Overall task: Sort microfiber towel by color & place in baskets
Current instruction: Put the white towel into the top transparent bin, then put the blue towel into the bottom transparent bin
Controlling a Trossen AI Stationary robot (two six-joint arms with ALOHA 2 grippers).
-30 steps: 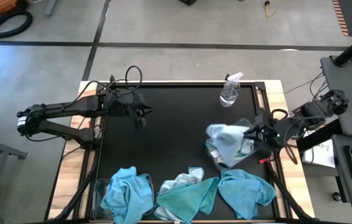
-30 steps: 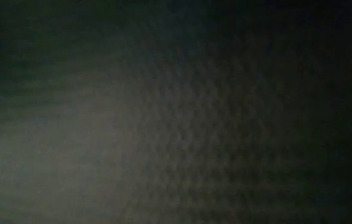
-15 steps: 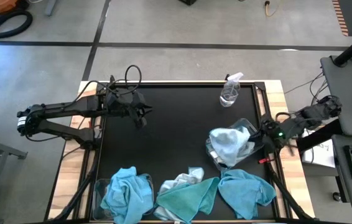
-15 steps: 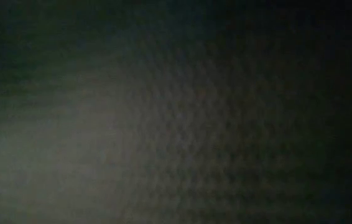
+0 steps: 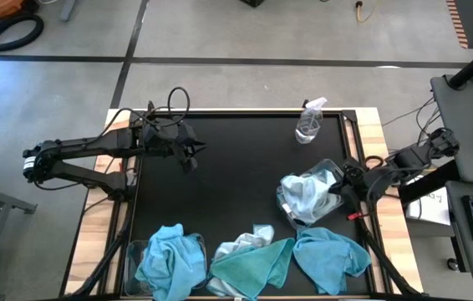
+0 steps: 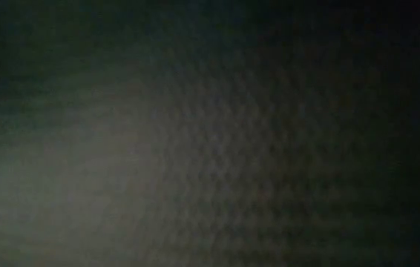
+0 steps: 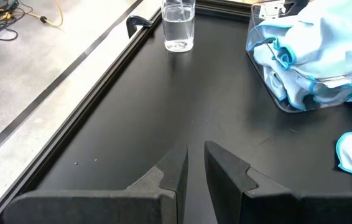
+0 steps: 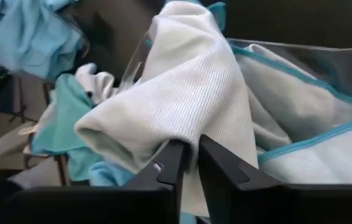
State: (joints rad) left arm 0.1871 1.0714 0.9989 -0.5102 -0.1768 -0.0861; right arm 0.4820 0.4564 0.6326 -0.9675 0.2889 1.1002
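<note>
Pale whitish-blue microfiber towels (image 5: 305, 194) fill the clear rectangular plastic basket (image 5: 330, 170) near the black table's (image 5: 236, 176) right edge. The right hand (image 5: 347, 180) sits at that basket's right rim, fingers nearly together with a fold of pale towel between them; whether it pinches the fold I cannot tell. Nearer the front edge lie bright blue towels (image 5: 330, 255), one heap (image 5: 170, 255) filling a second clear basket (image 5: 133, 266). The left hand (image 5: 188, 155) hovers well away from the basket, slightly parted, holding nothing.

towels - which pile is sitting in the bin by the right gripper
The pale whitish towels, heaped in the clear bin beside the right gripper. The three other piles lie along the table's near edge and are bright blue or teal.
</note>
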